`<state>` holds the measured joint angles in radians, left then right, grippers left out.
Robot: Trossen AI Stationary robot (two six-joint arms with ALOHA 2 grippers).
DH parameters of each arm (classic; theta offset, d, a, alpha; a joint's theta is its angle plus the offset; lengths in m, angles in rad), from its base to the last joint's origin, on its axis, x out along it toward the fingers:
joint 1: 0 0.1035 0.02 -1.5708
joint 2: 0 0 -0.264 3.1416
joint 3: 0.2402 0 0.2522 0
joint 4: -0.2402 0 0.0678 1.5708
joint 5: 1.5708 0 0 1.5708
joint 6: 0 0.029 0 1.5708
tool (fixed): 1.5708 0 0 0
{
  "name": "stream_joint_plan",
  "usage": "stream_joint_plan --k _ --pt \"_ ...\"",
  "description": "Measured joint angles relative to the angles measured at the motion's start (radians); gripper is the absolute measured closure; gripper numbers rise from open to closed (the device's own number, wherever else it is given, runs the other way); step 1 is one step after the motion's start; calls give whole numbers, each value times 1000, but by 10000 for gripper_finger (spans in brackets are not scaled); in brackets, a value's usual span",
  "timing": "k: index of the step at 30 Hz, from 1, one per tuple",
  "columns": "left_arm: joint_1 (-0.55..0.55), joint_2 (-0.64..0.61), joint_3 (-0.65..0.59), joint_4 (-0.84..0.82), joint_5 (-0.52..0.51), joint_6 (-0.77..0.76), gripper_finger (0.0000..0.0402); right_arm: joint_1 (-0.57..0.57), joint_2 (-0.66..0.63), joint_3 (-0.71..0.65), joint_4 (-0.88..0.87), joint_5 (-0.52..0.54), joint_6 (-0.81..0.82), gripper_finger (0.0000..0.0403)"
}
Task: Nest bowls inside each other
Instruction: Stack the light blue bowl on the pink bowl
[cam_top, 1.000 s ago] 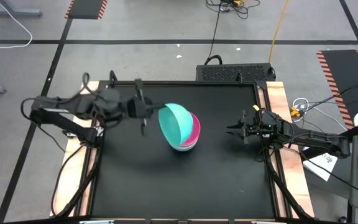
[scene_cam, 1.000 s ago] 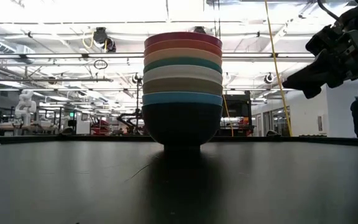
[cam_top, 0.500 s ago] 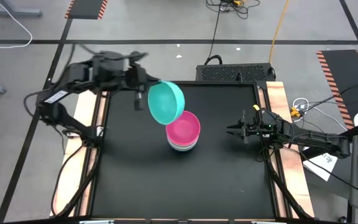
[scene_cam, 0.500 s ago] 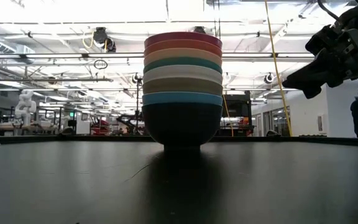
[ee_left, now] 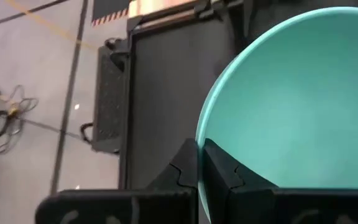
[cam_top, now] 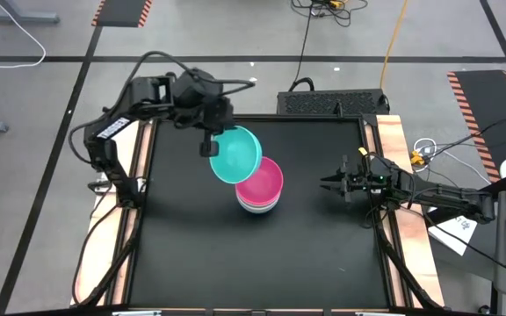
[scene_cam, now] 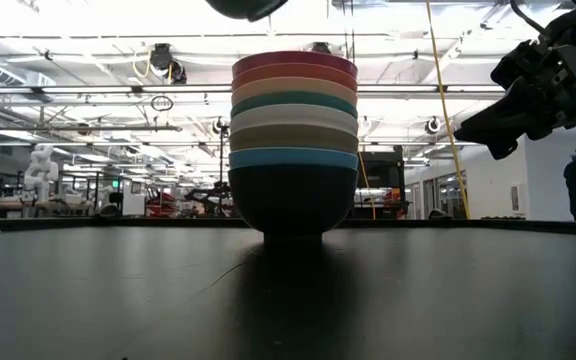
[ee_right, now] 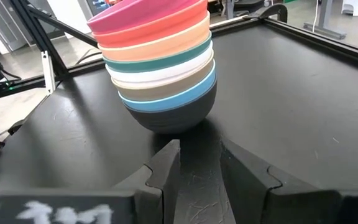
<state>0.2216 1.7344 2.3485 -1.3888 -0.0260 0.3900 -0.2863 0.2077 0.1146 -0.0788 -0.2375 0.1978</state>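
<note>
Looking down, we see the left gripper (cam_top: 207, 147) clamped on the turquoise bowl's (cam_top: 236, 154) rim, holding it tilted above the stack (cam_top: 260, 187) at the table's (cam_top: 191, 254) middle and covering part of it. The right gripper (cam_top: 330, 184) waits near the right edge, fingers parted, empty.

No readable writing turns up anywhere in these views. There's a white label on the left arm (cam_top: 105, 129) seen from above, but its lettering is too small to make out, and a blurred white mark on the right gripper (ee_right: 197, 163) body in its own wrist view that can't be read either. The bowls (ee_right: 159, 59) are plain, with no print or number on them.
</note>
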Motion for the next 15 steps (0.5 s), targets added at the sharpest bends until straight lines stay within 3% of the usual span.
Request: stream_joint_plan --k 8,15 --pt "-23 39 -1 -4 130 -4 397 0 0 0 0 0 4 296" --pt "-26 119 -1 -17 153 -5 397 0 0 0 0 0 4 296"
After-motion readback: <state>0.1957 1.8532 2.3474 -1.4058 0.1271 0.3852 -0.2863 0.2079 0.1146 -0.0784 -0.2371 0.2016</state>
